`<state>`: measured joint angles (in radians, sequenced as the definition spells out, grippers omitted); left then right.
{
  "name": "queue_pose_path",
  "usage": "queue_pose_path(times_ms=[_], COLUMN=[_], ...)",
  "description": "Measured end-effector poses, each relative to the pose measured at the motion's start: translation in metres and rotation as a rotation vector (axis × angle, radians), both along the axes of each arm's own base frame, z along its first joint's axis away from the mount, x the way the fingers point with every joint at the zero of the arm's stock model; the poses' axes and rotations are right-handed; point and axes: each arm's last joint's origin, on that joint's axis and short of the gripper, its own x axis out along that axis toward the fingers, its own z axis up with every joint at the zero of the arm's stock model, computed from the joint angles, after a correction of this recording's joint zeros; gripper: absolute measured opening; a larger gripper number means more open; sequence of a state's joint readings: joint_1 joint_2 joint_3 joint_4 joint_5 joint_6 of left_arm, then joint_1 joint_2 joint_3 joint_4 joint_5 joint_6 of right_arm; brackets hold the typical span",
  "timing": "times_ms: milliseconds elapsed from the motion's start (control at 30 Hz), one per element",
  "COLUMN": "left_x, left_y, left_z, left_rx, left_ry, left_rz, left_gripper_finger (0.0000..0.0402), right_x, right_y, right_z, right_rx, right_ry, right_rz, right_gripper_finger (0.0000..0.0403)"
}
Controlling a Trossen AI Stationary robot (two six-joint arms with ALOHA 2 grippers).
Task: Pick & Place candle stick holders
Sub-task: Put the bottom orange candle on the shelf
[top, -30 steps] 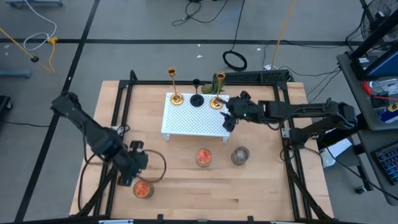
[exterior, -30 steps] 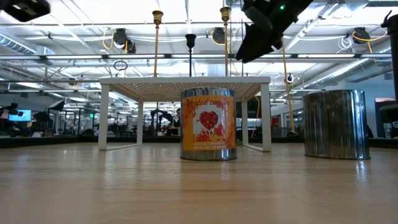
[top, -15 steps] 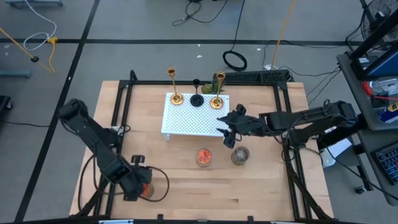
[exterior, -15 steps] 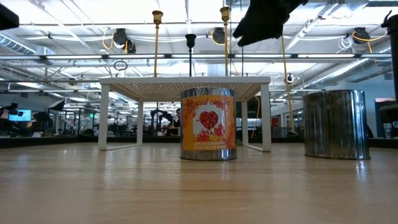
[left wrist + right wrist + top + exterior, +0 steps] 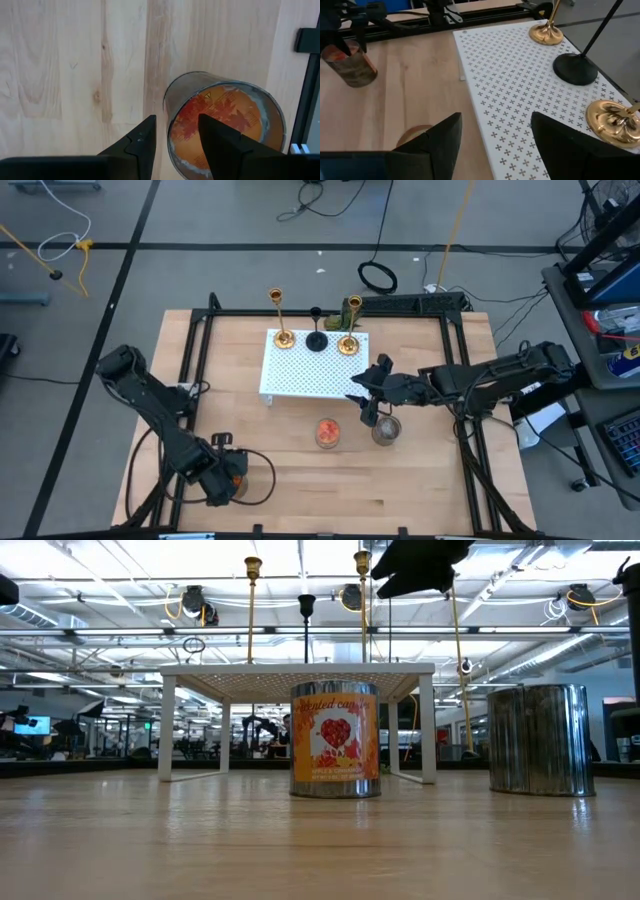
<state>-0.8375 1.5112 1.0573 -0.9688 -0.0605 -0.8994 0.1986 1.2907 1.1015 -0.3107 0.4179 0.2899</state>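
**Right arm nearest the candlesticks; all three stand upright on the far edge of the rack**

The right gripper [image 5: 368, 406] hangs with its jaws spread and nothing between them, above the near right corner of the white perforated metal rack [image 5: 300, 375] and just beside the plain silver tin can [image 5: 386, 430] on the wooden surface [image 5: 420, 480]. From these jaws the task's things lie across the rack, toward its far edge. Nearest is the shiny brass candlestick with the flared round base [image 5: 611, 118]; next along the row is the shorter black stemmed candlestick [image 5: 576, 67]; farthest is the second brass candlestick [image 5: 546, 34]. All three stand upright in a line, apart from one another, their long axes vertical, so a grasp would likely have to close on a slim stem from the side.

The left gripper [image 5: 176, 145] is well apart from them, low at the near left of the surface, its jaws parted around the rim of an orange-labelled metal candle tin [image 5: 226, 130] without clearly clamping it. A second orange-labelled candle tin [image 5: 327, 432] stands in front of the rack.

By this layout the right arm is much the better placed for any candlestick, the near brass one first.
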Motion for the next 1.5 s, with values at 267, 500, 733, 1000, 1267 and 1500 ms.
queue_pose_path(times_ms=[267,500,733,1000,1267,1500], left_x=[0.000,-0.001,0.003,0.015,0.039,0.057], left_y=[0.002,0.002,0.006,0.020,0.042,0.074], left_z=[0.000,0.000,0.000,0.001,0.034,0.099], left_rx=[0.026,0.027,0.031,0.056,0.134,0.229], left_ry=[-0.003,0.014,0.011,-0.010,-0.044,-0.094], left_rz=[-0.002,-0.067,-0.068,-0.084,-0.183,-0.274], left_gripper_finger=[0.0147,0.0057,0.0011,0.0005,0.0004,0.0003], right_x=[0.000,0.000,0.000,0.000,0.000,0.000], right_y=[0.000,0.000,0.000,0.000,0.000,0.000], right_z=[0.000,0.000,0.000,0.000,0.000,0.000], right_rx=[-0.012,-0.012,-0.012,-0.012,-0.012,-0.012], right_ry=[0.003,0.004,0.004,0.004,0.004,0.004], right_rz=[0.007,0.007,0.007,0.007,0.007,0.007], right_gripper_finger=[0.0238,0.0238,0.0238,0.0238,0.0238,0.0238])
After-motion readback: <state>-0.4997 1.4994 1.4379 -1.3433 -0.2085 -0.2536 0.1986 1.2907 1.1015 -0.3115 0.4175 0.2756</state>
